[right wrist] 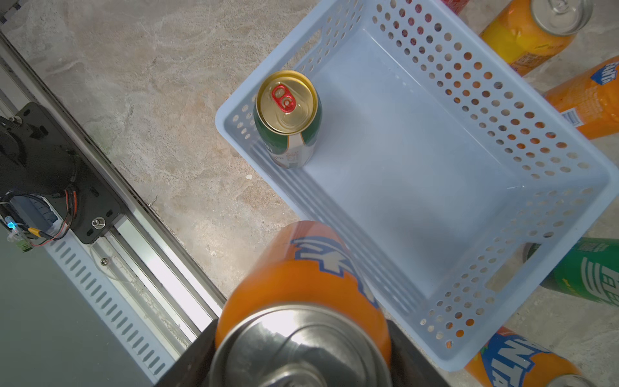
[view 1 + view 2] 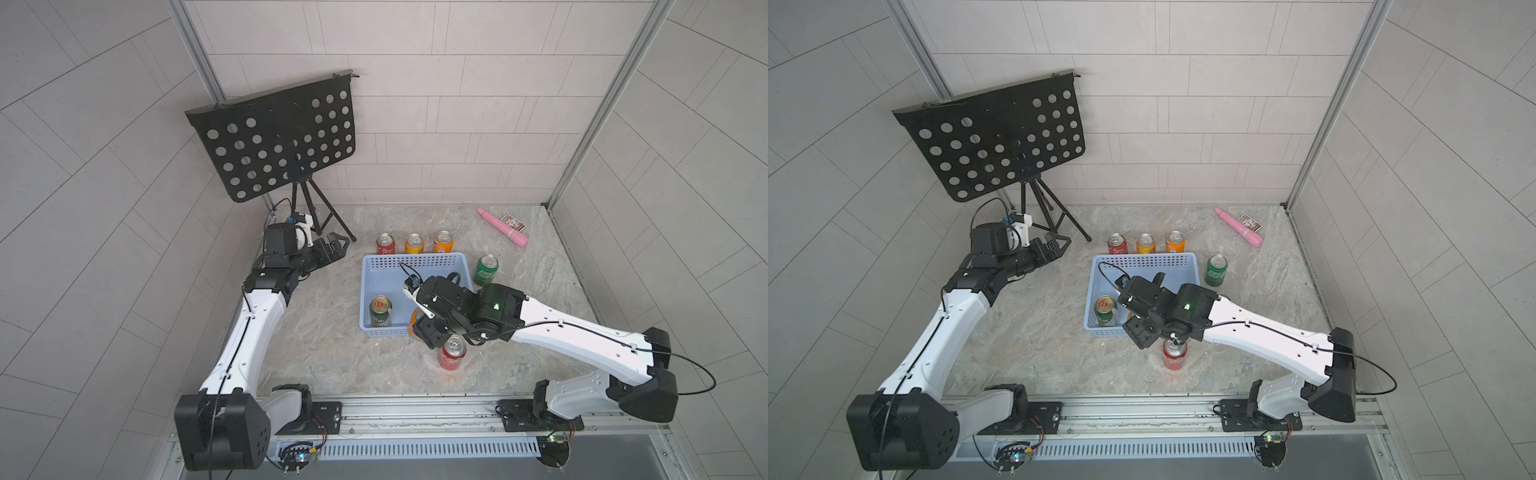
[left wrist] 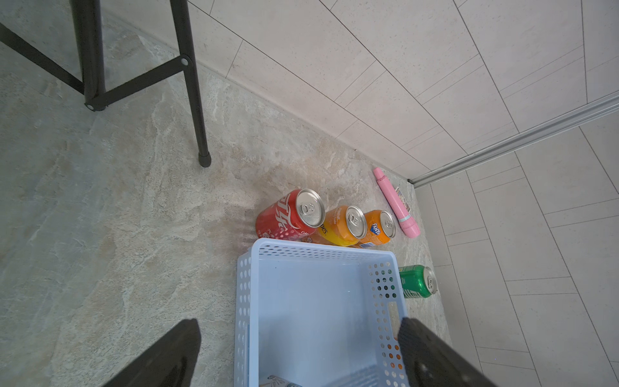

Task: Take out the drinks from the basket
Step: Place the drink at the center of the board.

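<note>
The light-blue basket (image 2: pixel 415 260) (image 2: pixel 1146 262) (image 1: pixel 469 100) sits mid-table. One drink stands inside it, a green can with a gold top (image 2: pixel 380 311) (image 2: pixel 1105 311) (image 1: pixel 288 114). My right gripper (image 2: pixel 428 332) (image 1: pixel 303 351) is shut on an orange can (image 1: pixel 301 274) (image 2: pixel 412 322) at the middle of the basket's front edge. Behind the basket stand a red can (image 2: pixel 385 244), a yellow-orange can (image 2: pixel 414 244) and an orange can (image 2: pixel 443 242). A green can (image 2: pixel 486 270) stands to its right and a red can (image 2: pixel 453 352) in front. Another orange can (image 1: pixel 522 362) stands outside, hidden under the arm in both top views. My left gripper (image 2: pixel 336 245) (image 3: pixel 298 351) is open and empty, left of the basket.
A black perforated music stand (image 2: pixel 274 141) on a tripod (image 3: pixel 194 100) stands at the back left, close to my left gripper. A pink stick (image 2: pixel 503 227) and a small card (image 2: pixel 514 222) lie at the back right. Walls close in three sides; a metal rail (image 2: pixel 415 409) runs along the front.
</note>
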